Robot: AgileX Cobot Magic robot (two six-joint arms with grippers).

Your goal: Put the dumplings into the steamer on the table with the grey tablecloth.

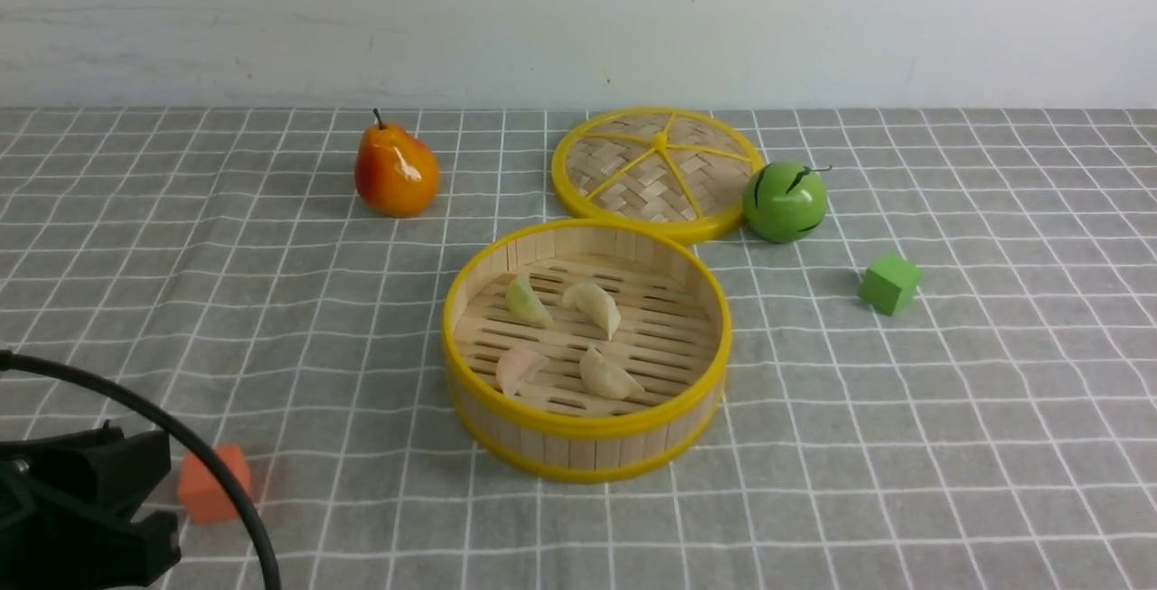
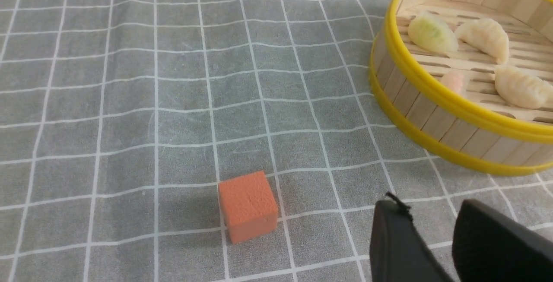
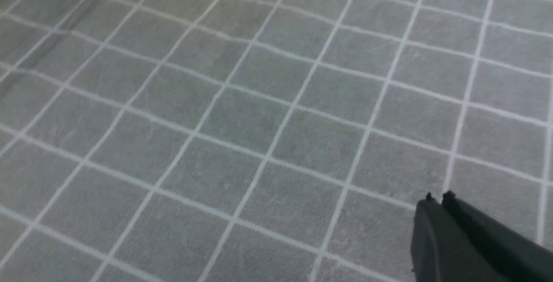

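Note:
The bamboo steamer (image 1: 583,427) with yellow rims stands mid-table on the grey tablecloth (image 1: 271,319). Several dumplings lie on its slatted floor: a greenish one (image 1: 527,299), a cream one (image 1: 594,305), a pinkish one (image 1: 519,366) and another cream one (image 1: 607,375). The left wrist view shows the steamer (image 2: 414,79) a short way from my left gripper (image 2: 430,207), which is open, empty and over bare cloth. My left arm sits at the front view's lower left corner. My right gripper (image 3: 438,197) is shut with nothing in it, above bare cloth; it is outside the front view.
An orange cube (image 1: 214,484) (image 2: 247,206) lies near my left gripper. Behind the steamer lies the woven lid (image 1: 655,170), with a green fruit (image 1: 785,201) at its right and a pear (image 1: 395,172) at the back left. A green cube (image 1: 890,283) sits at right.

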